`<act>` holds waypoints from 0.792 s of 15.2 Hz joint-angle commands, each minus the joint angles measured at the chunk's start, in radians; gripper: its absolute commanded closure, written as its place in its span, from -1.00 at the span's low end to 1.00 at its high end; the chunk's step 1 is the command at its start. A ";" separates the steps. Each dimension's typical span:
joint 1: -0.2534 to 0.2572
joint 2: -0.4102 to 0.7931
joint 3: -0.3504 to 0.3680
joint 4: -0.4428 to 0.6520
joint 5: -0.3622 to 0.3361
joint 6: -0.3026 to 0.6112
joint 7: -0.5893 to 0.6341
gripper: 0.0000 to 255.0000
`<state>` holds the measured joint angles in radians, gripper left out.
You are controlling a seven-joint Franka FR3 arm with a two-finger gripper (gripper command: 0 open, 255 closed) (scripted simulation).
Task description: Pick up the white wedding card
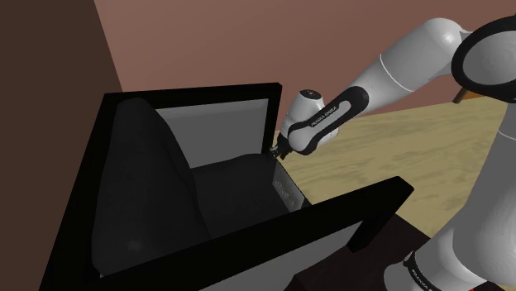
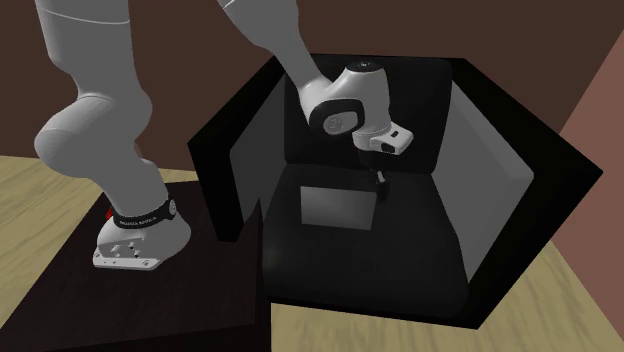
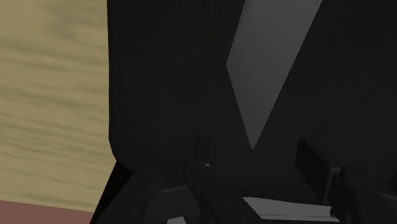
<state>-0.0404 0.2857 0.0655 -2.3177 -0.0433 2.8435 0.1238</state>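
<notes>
Second exterior view gives me the clearest read. The card (image 2: 338, 207), rendered pale grey rather than white, stands upright on the black seat (image 2: 340, 275) of the armchair (image 2: 560, 175), in the middle of the frame. My pincer (image 2: 380, 182) hangs at the card's right-hand edge, near its upper right corner. It is black against black, so I cannot tell whether it is open or closed, nor whether it touches the card or is just above it. The card's long axis runs left to right across the frame, from one arm of the chair toward the other and parallel to the backrest (image 2: 420, 110). Its short sides face the grey inner panels (image 2: 485, 175), and I see no marking that gives it a front or a top. My worry is the thinness: a sheet standing upright on a seat offers only a thin raised edge. A closing pincer could, I judge, shove it toward the left of the frame or crease it instead of lifting it. From the very edge I might catch only a corner, and the card could then swing or slip free. Pressing lower for purchase risks digging into the seat. In the shoulder view my pincer (image 1: 275, 152) sits by the front end of the chair's far arm, at the frame's centre, so the wrist housing (image 1: 310, 103) could brush a panel if I tilt carelessly.
</notes>
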 commanded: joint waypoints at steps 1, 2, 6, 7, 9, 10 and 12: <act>0.000 0.001 0.000 -0.001 0.000 0.001 0.000 1.00; 0.000 0.001 0.000 -0.001 0.000 0.001 0.000 1.00; 0.000 0.000 0.000 -0.001 0.000 0.001 0.000 1.00; 0.000 0.001 0.000 -0.001 0.000 0.001 0.000 1.00; 0.000 0.001 0.000 0.000 0.000 0.001 0.000 1.00; -0.001 -0.011 0.002 0.000 0.002 -0.011 -0.002 1.00; -0.004 -0.035 0.005 0.000 0.007 -0.035 -0.005 1.00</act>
<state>-0.0426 0.2571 0.0689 -2.3200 -0.0385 2.8176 0.1209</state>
